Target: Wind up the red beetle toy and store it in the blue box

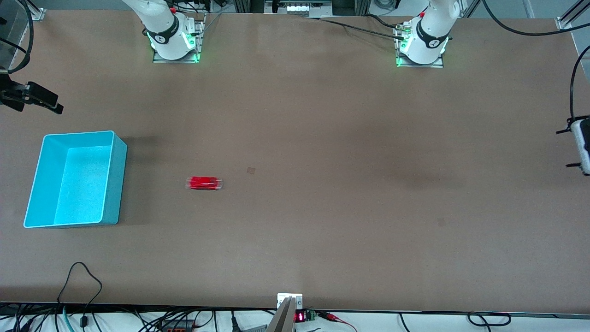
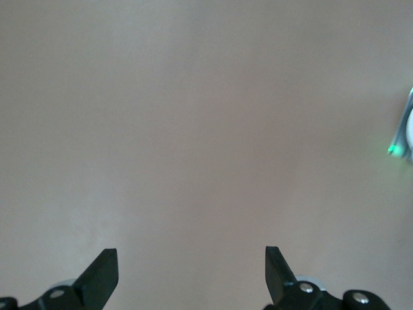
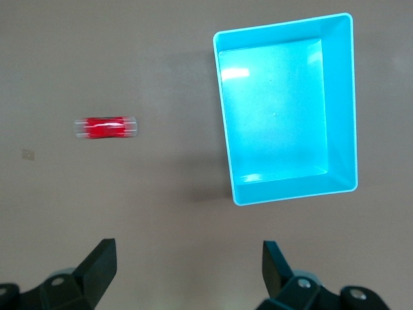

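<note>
The red beetle toy (image 1: 204,183) lies on the brown table, beside the blue box (image 1: 76,180) on the side toward the left arm's end. The box stands open and empty at the right arm's end of the table. The right wrist view shows the toy (image 3: 105,127) and the box (image 3: 287,106) from high above. My right gripper (image 1: 50,103) is open and empty, up in the air at the table's edge close to the box (image 3: 188,248). My left gripper (image 1: 563,148) is open and empty over the left arm's end of the table, above bare table (image 2: 191,258).
Both arm bases (image 1: 175,41) (image 1: 421,46) stand along the table's edge farthest from the front camera. Cables (image 1: 80,281) and a small bracket (image 1: 289,302) sit at the edge nearest the front camera. A small mark (image 1: 251,170) is on the table near the toy.
</note>
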{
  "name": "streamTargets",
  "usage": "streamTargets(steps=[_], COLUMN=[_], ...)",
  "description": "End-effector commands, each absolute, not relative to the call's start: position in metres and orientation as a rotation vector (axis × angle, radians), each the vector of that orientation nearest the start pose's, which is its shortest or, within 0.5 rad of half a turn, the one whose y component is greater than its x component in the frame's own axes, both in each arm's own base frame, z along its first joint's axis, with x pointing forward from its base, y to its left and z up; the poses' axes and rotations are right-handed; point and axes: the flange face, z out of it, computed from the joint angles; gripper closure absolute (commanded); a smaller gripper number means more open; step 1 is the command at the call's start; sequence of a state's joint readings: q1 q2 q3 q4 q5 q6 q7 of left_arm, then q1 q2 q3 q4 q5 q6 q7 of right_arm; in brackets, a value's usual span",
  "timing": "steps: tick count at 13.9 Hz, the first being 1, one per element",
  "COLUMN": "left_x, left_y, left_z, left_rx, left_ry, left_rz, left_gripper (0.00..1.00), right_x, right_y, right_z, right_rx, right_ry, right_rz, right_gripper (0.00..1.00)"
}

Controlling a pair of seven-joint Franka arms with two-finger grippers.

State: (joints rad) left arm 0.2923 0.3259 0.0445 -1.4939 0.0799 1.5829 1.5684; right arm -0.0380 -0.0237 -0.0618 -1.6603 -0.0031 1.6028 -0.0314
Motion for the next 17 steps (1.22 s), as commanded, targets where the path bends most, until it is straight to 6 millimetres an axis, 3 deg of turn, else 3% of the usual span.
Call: streamTargets(steps=[1, 9, 15, 17], left_x=[0.588, 0.584, 0.57, 0.56], left_y=[0.208, 0.179, 0.088, 0.052], left_z=[0.48, 0.501, 0.536, 0.558], left_rx=[-2.794, -2.868, -3.033, -3.046], left_ry=[1.678, 1.522, 1.063, 0.875], left_rz=[0.425, 0.453, 0.594, 0.571], left_gripper=[0.0, 0.0, 0.0, 0.0], right_x=[0.54, 0.544, 0.546, 0.552], right_y=[-0.057, -0.057, -0.058, -0.064], right_z=[0.601, 0.599, 0.598, 0.593], right_rx=[-3.126, -3.122, -3.129, -3.123], right_ry=[0.113, 0.114, 0.125, 0.128], right_rz=[0.044, 0.029, 0.028, 0.027], right_gripper=[0.0, 0.0, 0.0, 0.0])
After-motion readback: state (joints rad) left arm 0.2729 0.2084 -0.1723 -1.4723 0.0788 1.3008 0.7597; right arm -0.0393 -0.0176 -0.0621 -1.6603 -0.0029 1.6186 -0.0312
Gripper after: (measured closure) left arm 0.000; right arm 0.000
